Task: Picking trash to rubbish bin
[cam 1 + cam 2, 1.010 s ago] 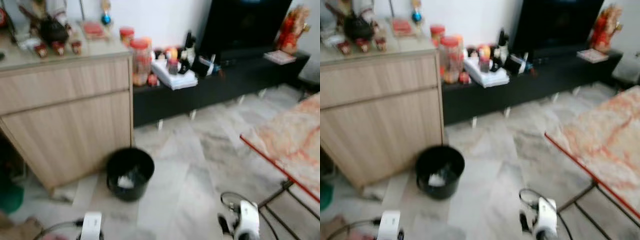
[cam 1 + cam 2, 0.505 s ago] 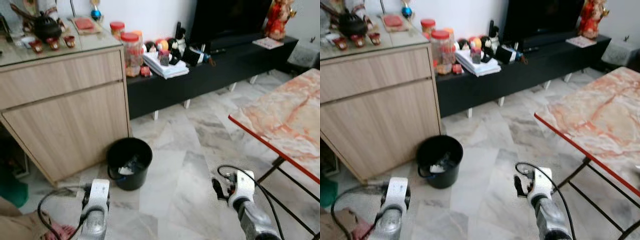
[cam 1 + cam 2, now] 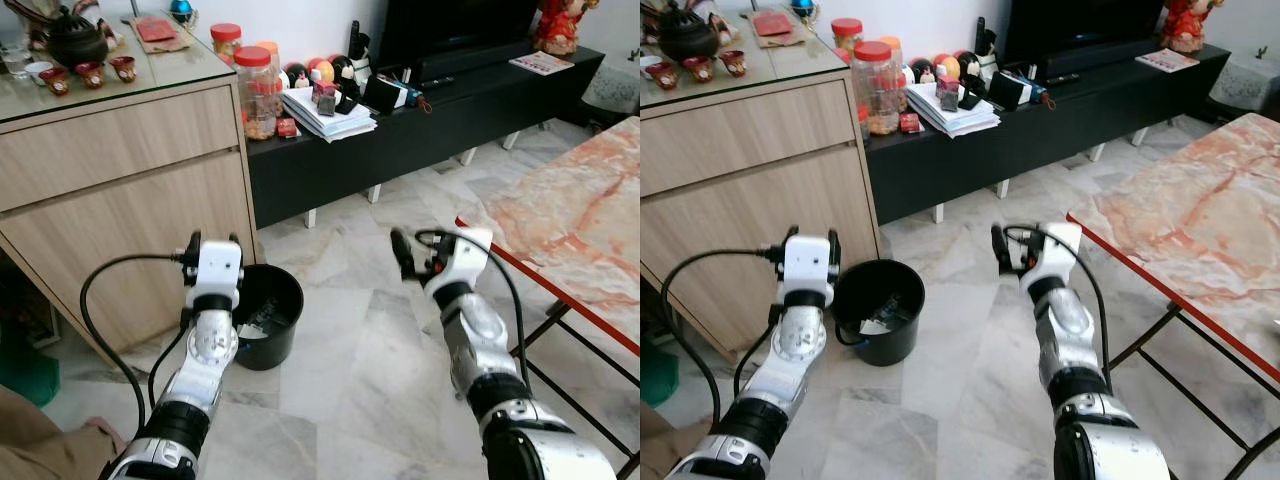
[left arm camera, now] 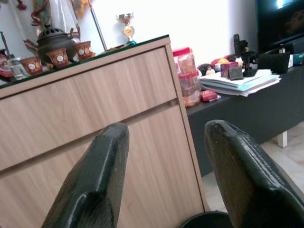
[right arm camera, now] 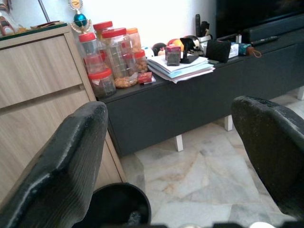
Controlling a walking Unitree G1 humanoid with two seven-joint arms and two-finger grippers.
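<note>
- One black rubbish bin [image 3: 264,313] with pale trash inside, just beyond the left gripper [image 4: 164,178]'s spread, empty fingers.
- Right gripper [image 5: 175,166] also spread, empty.
- One wooden cabinet [image 3: 130,190] behind.

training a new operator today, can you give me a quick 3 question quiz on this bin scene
1. True or false: the left gripper is holding a piece of trash.
2. Multiple choice: the black rubbish bin stands A) on the marble table, B) on the floor beside the wooden cabinet, C) on the black TV bench.
3. Fill in: the red-lidded jars stand at the bench end next to the ______.

Key
1. False: both the left gripper and the right gripper are open and hold nothing.
2. B
3. wooden cabinet
</note>
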